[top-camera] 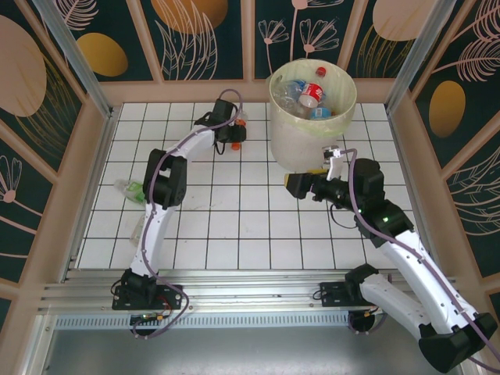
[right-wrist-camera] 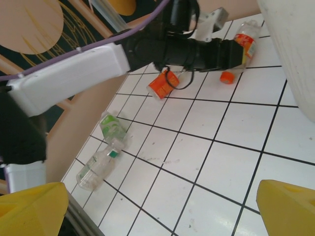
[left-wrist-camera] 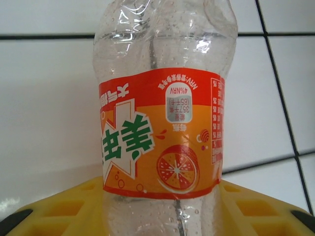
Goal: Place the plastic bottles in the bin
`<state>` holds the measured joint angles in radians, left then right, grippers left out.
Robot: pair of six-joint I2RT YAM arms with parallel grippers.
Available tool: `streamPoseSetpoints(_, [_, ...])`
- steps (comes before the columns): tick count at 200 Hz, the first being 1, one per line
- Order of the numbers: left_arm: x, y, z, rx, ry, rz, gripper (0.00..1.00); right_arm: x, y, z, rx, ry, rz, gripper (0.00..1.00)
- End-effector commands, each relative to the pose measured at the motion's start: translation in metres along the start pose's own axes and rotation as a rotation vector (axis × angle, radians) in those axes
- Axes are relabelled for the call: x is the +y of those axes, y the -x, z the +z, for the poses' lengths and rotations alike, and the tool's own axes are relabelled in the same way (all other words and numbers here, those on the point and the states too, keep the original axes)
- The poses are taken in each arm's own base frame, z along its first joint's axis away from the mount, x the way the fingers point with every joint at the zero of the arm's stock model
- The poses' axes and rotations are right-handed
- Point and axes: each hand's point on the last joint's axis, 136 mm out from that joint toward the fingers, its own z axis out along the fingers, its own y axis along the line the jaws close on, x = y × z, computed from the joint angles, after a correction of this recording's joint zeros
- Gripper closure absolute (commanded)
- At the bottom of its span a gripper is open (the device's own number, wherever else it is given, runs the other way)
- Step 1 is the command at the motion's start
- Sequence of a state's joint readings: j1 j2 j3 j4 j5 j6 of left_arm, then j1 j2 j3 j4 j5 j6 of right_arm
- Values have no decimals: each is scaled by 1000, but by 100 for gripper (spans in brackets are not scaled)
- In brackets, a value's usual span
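Note:
My left gripper [top-camera: 232, 131] reaches to the far side of the table, left of the bin [top-camera: 297, 148]. In the left wrist view its yellow fingers [left-wrist-camera: 59, 211] are on both sides of a clear bottle with an orange-and-red label [left-wrist-camera: 162, 132], lying on the tiles. That bottle [right-wrist-camera: 244, 42] sits at the arm's tip, with an orange cap [right-wrist-camera: 227, 76] beside it. The cream bin holds several bottles [top-camera: 311, 95]. My right gripper [top-camera: 301, 185] hovers open in front of the bin, its fingers [right-wrist-camera: 34, 206] wide apart over bare tile.
Two green-labelled bottles [right-wrist-camera: 112, 127] [right-wrist-camera: 96, 167] [top-camera: 129, 190] lie near the left wall, by the left arm's elbow. A small orange-labelled item [right-wrist-camera: 161, 84] lies under the left arm. The bin's wall [right-wrist-camera: 295, 49] stands close on my right gripper's far side.

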<state>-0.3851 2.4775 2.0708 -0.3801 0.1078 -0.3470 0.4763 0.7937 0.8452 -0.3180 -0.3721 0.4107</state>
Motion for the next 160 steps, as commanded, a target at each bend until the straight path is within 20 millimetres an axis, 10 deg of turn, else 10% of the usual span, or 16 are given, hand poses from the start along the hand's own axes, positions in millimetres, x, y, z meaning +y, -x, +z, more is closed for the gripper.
streamPoseSetpoints(1, [-28,25,-51,-79,-118,-5,52,-8,1,7,-21,-33,43,1])
streamPoseSetpoints(160, [-97,-98,-251,-146,-612,-54,50,20,11,86,-25,65,204,3])
